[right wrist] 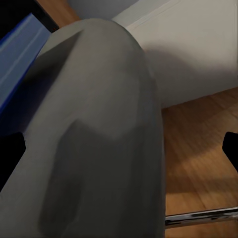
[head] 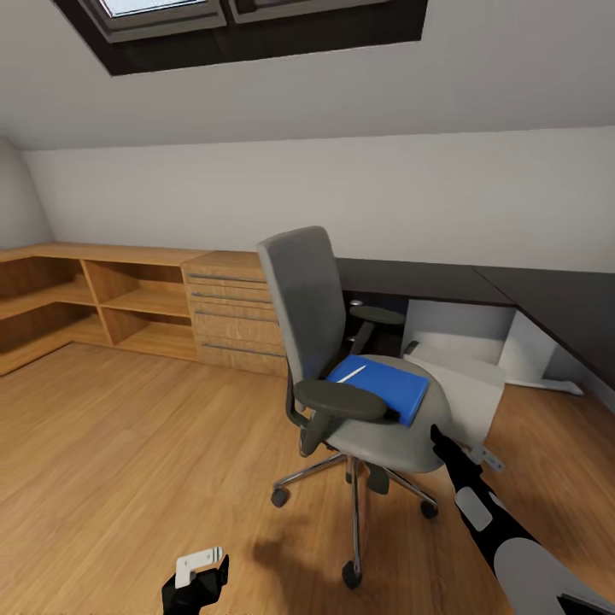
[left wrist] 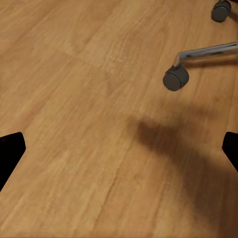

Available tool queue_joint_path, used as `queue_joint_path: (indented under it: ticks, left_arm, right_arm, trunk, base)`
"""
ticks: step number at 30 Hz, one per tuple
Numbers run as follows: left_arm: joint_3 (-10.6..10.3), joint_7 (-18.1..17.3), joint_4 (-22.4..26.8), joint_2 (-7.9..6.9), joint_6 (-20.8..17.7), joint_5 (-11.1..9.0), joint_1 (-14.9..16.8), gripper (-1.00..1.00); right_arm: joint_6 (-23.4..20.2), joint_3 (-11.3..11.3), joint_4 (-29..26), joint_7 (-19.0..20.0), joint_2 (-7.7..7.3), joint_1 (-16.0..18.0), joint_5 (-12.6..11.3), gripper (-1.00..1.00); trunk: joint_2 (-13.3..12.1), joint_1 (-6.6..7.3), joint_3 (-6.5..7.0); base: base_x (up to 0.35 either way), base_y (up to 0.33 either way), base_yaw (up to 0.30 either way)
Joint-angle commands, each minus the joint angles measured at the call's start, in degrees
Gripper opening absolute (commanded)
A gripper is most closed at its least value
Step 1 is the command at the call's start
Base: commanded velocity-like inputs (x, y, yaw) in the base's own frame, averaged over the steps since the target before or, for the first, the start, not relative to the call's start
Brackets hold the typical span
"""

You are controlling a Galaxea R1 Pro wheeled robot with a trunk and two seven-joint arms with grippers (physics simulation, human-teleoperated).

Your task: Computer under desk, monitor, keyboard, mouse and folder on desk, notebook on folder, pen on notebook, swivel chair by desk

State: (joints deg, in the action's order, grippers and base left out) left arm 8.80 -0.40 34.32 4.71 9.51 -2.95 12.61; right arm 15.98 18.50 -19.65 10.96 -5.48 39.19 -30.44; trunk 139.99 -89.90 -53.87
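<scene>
Both grippers are sitting with their fingers spread apart, clasping nothing: the right gripper (head: 437, 433) is reaching up against the front edge of the swivel chair (head: 342, 359), and the left gripper (head: 203, 571) is hanging low over the wood floor (head: 128, 444), near a black castor (left wrist: 176, 78) on a chrome leg. In the right wrist view the rounded grey upholstered seat (right wrist: 99, 139) is looming just beyond the fingertips (right wrist: 10, 156), with the folder (right wrist: 22, 47) showing as a blue edge further along.

On the seat, the bright blue flat folder (head: 378, 387) is lying with the thin white pen (head: 351, 373) resting across it. Behind the chair, the light-grey boxy computer (head: 465, 393) is standing beneath the glossy black desk (head: 444, 280). Beside the desk a light-wood drawer chest (head: 232, 312) with bar handles is adjoining open wooden shelves (head: 94, 303), whose compartments are holding nothing.
</scene>
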Motion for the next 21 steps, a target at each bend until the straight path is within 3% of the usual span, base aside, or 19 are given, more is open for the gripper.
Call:
queue_joint_path:
  ticks: [1,21]
  left_arm:
    - [0.1,0.0,-0.1,0.04,0.2,-0.3,0.0,1.00]
    - [0.1,-0.1,-0.1,0.04,0.2,-0.3,0.0,1.00]
  right_arm:
    - [0.1,-0.2,2.5,0.5,0.03,0.0,-0.5,1.00]
    - [0.1,-0.2,2.5,0.5,-0.14,0.0,-0.6,1.00]
  trunk:
    - [0.0,0.00,-0.06]
    - [0.0,0.00,-0.06]
  base:
    - [0.000,0.000,0.037]
    - [0.000,0.000,0.005]
